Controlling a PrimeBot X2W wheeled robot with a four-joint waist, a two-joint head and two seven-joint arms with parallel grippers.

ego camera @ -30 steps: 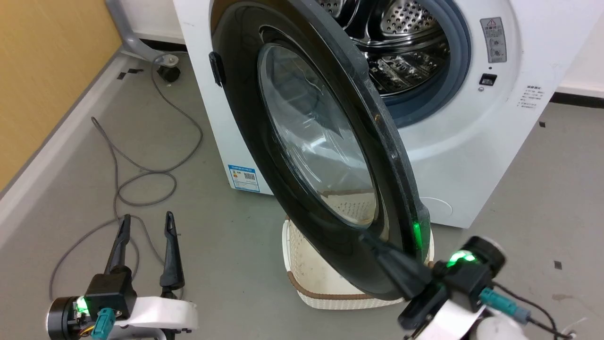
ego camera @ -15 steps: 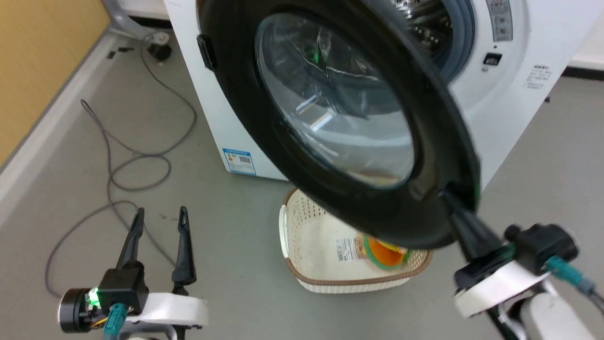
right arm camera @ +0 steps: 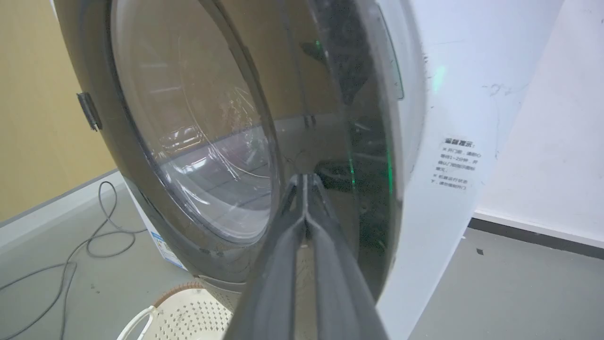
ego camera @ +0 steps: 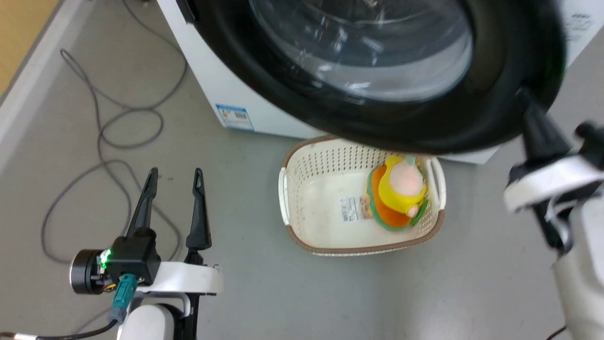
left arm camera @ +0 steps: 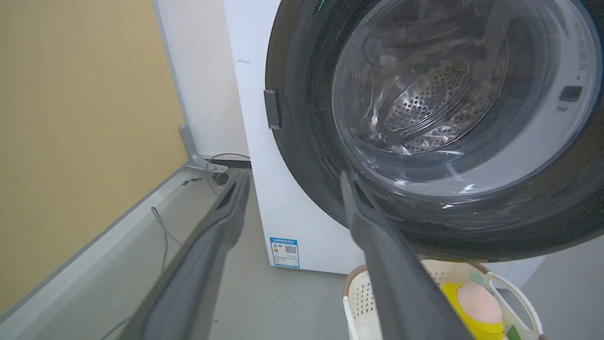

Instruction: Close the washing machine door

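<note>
Cable (ego camera: 97,118) lies in loose grey loops on the floor left of the washing machine (ego camera: 222,94). The left gripper (ego camera: 175,172) hangs out in front of the machine's left corner, well apart from it, its two fingers spread wide with nothing between them. A small blue label (ego camera: 234,116) sits low on the machine's white front. Just in front of the washing machine stands a cream perforated laundry basket (ego camera: 309,174) with a brown rim. Inside, a white printed sticker (ego camera: 350,209) lies on its floor, and a stuffed toy (ego camera: 401,193) in yellow, orange and green with a pink end rests against its right wall. The washing machine door (ego camera: 495,108) stands partly open in front of the machine's round opening. It has a broad glossy black ring around a bulging clear glass window (ego camera: 368,52), and a small grey fitting (left arm camera: 272,108) on its left edge. Through the glass the perforated steel drum (left arm camera: 424,104) shows in the left wrist view. The door stands well out from the machine's front on its right side, so it is not latched. At its lower right rim the right gripper (ego camera: 523,94) has its fingers pinched together, holding nothing, with the tips touching the door's black outer face.
</note>
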